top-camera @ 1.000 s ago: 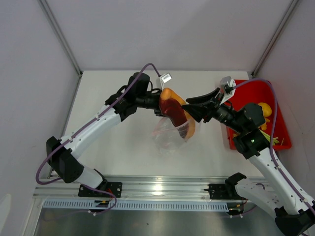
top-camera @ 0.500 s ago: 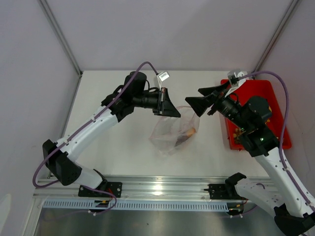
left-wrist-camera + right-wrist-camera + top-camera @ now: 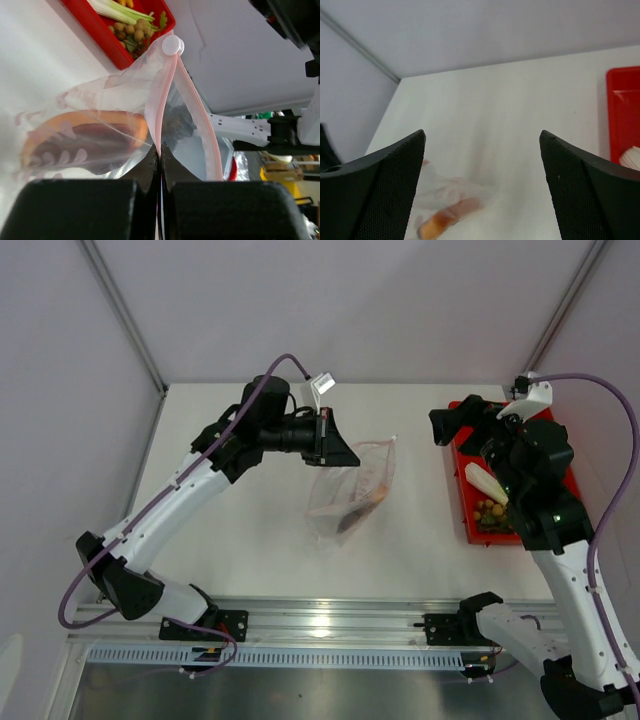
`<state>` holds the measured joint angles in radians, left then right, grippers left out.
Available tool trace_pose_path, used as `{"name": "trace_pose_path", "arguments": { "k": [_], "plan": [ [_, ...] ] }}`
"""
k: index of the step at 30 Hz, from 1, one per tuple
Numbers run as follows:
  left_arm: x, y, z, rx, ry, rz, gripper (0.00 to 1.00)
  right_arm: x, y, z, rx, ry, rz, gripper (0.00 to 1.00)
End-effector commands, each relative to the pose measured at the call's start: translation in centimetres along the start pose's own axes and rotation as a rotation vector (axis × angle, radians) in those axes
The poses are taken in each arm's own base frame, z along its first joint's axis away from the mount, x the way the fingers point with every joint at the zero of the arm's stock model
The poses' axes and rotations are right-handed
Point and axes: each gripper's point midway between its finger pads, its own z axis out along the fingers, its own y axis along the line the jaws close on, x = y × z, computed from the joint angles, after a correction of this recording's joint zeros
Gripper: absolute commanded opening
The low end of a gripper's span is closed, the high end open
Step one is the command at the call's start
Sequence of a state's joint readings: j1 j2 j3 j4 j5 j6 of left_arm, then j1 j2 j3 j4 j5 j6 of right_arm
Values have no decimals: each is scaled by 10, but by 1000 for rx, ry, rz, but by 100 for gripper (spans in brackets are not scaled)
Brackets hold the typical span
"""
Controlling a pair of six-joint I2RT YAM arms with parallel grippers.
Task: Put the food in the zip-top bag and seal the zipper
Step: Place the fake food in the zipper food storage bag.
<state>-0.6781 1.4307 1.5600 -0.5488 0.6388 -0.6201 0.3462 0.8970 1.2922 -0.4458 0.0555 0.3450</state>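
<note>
Near the middle of the white tabletop (image 3: 250, 540), the clear, crinkly, pink-tinted zip-top plastic bag (image 3: 352, 495) was held up by 1 edge, with its lower part resting on the surface. The left tool (image 3: 338, 452) was clamped shut on the thin pinkish-red zipper strip (image 3: 156, 107). 2 pieces were seen inside the bag: the orange slice (image 3: 82, 119) and the dark red piece (image 3: 85, 142). In the left wrist view the 2 sides of the strip were seen spread apart, so the mouth was judged unsealed.

The right tool (image 3: 447, 426) was held with its fingers spread wide and nothing between them, above the far left corner of the red rectangular plastic tray (image 3: 466, 525). The green-white leek stalk (image 3: 487, 483) and the bunch of small tan-yellow balls on green leaves (image 3: 490, 512) lay in that tray. The task was therefore judged partly done: at least 2 items were left to be bagged, then the zipper to be closed.

A bare strip of tabletop lay between bag and tray. The tray sat by the right edge of the tabletop, close to the side wall (image 3: 600, 360), and was partly covered by the right arm. The way into the bag's mouth was judged narrow, with the left tool at 1 end.
</note>
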Motion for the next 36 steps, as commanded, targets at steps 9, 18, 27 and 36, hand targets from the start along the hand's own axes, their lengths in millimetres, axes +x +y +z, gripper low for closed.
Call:
{"name": "trace_pose_path", "arguments": {
  "k": [9, 18, 27, 36],
  "plan": [
    [-14, -2, -34, -107, -107, 151, 1, 58, -150, 50, 413, 221, 169, 92],
    [-5, 3, -26, -72, -78, 160, 1, 132, -245, 66, 648, 529, 14, 91],
    [2, 13, -12, -35, -42, 142, 1, 169, -284, 39, 826, 688, -140, 91],
    [5, 16, -7, -3, -24, 122, 1, 198, -311, 39, 881, 789, -239, 92]
  ]
}}
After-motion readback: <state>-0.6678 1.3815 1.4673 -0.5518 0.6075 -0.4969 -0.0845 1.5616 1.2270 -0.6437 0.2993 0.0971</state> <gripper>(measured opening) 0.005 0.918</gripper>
